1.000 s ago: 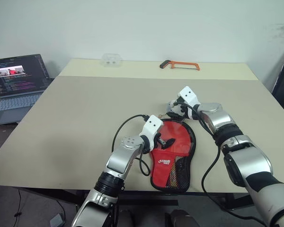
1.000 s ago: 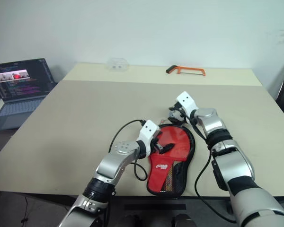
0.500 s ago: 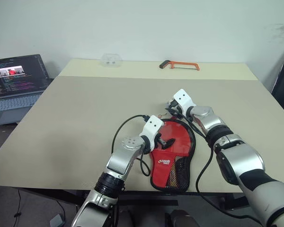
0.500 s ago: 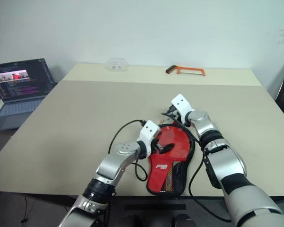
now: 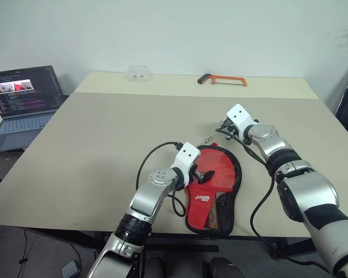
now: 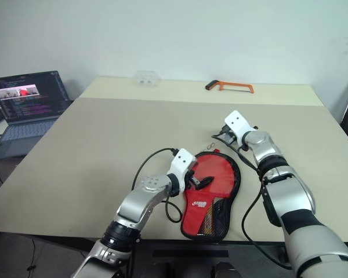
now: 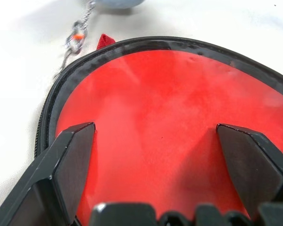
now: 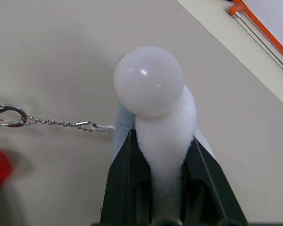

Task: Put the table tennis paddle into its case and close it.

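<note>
Paddle: red-rubber-faced table tennis paddle [image 7: 179, 122] inside black-trimmed clear-front case [image 5: 236, 174].
Left gripper [image 7: 165, 155]: spread wide, resting on case front.
Right gripper [image 8: 162, 169]: clenched on grey fuzzy charm [image 8: 165, 136], chain [image 8: 56, 123] taut.

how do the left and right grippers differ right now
The left gripper has its jaws wide open and empty; the right gripper has its jaws shut on the fuzzy charm.
The left gripper hangs over the case, above the red paddle face; the right gripper sits off the case, over bare table, with the charm's chain running back to the case.
Both have black fingers.
</note>
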{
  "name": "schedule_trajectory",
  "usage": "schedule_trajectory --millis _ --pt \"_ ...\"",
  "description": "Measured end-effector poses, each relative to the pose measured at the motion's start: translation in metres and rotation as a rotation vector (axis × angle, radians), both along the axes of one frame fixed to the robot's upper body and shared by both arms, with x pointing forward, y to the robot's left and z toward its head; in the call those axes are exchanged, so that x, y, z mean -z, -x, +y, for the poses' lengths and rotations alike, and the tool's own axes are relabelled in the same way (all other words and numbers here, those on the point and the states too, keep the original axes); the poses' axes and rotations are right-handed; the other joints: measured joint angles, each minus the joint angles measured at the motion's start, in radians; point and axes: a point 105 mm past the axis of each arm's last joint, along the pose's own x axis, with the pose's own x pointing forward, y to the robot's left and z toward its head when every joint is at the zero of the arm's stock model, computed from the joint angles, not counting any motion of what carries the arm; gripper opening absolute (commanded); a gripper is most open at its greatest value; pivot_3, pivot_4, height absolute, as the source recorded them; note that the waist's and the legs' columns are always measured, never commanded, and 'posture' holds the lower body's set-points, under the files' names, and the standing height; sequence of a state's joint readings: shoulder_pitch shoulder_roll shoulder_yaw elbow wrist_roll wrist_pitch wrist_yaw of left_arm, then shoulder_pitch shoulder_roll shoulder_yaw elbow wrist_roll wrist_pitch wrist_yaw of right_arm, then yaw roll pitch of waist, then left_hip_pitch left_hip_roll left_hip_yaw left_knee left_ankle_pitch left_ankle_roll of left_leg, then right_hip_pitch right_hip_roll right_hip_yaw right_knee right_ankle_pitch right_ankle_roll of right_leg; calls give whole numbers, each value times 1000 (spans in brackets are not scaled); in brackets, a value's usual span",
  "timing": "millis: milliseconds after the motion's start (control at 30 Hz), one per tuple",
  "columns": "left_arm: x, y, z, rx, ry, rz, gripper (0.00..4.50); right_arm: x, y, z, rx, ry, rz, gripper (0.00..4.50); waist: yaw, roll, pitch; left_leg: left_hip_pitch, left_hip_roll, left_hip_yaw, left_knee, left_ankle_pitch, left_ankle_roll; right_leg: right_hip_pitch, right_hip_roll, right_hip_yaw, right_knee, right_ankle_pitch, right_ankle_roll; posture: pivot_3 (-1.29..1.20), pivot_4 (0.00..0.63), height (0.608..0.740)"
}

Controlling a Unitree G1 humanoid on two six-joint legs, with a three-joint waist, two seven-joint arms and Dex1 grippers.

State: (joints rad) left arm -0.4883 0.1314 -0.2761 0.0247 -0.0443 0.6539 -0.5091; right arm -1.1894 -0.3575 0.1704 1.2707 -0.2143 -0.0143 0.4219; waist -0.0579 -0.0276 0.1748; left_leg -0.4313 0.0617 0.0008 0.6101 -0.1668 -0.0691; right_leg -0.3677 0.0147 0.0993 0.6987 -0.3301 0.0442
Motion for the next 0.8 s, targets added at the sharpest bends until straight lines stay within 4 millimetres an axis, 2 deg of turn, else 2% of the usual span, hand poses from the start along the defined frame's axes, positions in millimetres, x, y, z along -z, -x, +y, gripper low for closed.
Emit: schedule_trajectory --millis 200,333,467,633,800 --pt "1 2 -4 13 -3 -1 4500 -4 3 -33 25 71 -1 240 4 0 0 0 -1 0 0 0 0 0 -1 0 -1 0 0 0 150 740" --pt "1 2 -6 24 -12 -3 4500 8 12 -57 26 127 38 229 7 0 0 0 -1 0 0 0 0 1 -1 0 -1 0 0 0 150 740" --pt "1 1 -9 40 -20 -2 4500 12 23 -82 1 210 59 228 13 1 0 0 -2 0 0 0 0 2 -2 -1 -2 0 1 0 150 740" --pt "2 0 -13 67 -29 4 4500 16 44 -106 -69 293 109 227 26 1 -1 1 -3 -1 0 0 0 5 -2 -2 -3 0 1 0 150 740" --pt "3 0 -17 96 -35 9 4500 20 80 -125 -184 420 193 225 34 4 -3 2 -4 -4 0 0 0 10 -3 -4 -9 0 3 0 150 740"
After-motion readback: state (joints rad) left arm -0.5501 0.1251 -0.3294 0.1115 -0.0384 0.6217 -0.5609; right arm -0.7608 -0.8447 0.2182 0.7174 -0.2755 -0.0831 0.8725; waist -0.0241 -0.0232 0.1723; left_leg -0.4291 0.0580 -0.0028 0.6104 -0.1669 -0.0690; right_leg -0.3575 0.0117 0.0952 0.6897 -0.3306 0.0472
